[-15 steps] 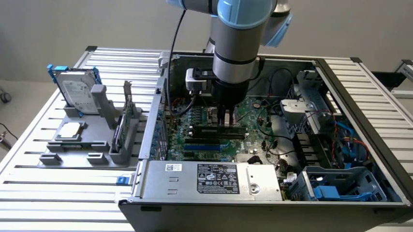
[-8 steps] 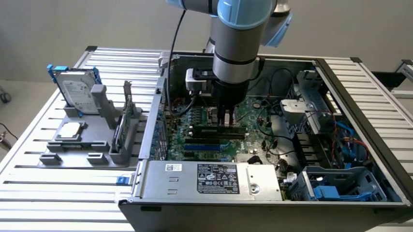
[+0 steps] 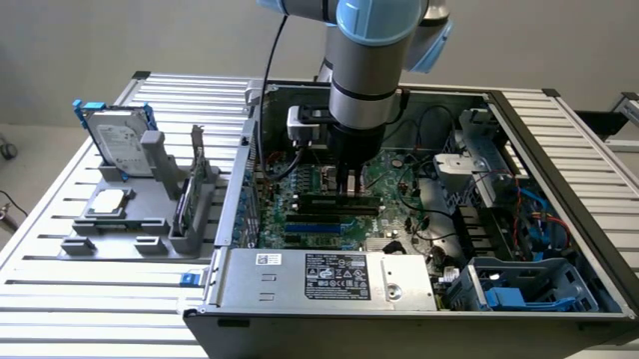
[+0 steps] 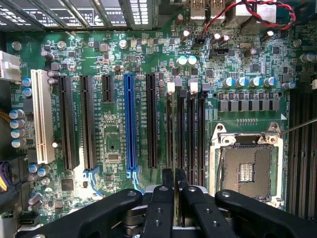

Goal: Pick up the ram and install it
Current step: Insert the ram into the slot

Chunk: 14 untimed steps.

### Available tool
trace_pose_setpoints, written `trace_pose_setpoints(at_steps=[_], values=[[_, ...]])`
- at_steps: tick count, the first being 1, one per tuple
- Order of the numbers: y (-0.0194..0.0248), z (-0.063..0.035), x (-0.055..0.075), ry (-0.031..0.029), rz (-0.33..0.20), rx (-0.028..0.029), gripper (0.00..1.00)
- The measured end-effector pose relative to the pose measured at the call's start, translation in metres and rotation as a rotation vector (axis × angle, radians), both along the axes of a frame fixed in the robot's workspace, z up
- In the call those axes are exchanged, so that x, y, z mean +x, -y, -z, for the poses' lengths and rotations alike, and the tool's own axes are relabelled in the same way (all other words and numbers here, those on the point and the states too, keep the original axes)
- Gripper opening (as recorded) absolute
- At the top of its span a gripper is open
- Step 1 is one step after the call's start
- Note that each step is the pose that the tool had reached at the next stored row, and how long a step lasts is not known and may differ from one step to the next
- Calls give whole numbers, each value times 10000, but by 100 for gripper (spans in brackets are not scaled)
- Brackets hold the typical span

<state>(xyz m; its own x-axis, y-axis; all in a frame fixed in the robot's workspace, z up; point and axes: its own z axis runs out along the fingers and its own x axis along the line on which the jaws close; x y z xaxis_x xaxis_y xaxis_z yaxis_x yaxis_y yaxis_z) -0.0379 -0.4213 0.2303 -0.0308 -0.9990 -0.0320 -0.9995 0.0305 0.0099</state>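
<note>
Gripper (image 3: 349, 193): I see its fingers nearly together, pinching the ram (image 4: 174, 203) edge-on.
Ram: upright between the fingertips, over the black memory slots (image 4: 187, 134) beside the CPU socket (image 4: 246, 166).
Arm (image 3: 367, 67): reaches down into the open computer case (image 3: 519, 112).

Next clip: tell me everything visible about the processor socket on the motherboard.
The processor socket is a square silver metal frame with screws at its corners, lying flat on the green motherboard. Its dark centre looks empty, with a small grid of contacts in the middle. A thin metal lever sticks out beside it. Black memory slots run along both sides.
</note>
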Motion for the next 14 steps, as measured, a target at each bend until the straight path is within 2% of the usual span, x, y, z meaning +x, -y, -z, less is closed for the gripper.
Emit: trace_pose_setpoints(at_steps=[8,14], values=[[8,0,0,-17,0,25,14],[17,1,2,-20,-1,67,14]])
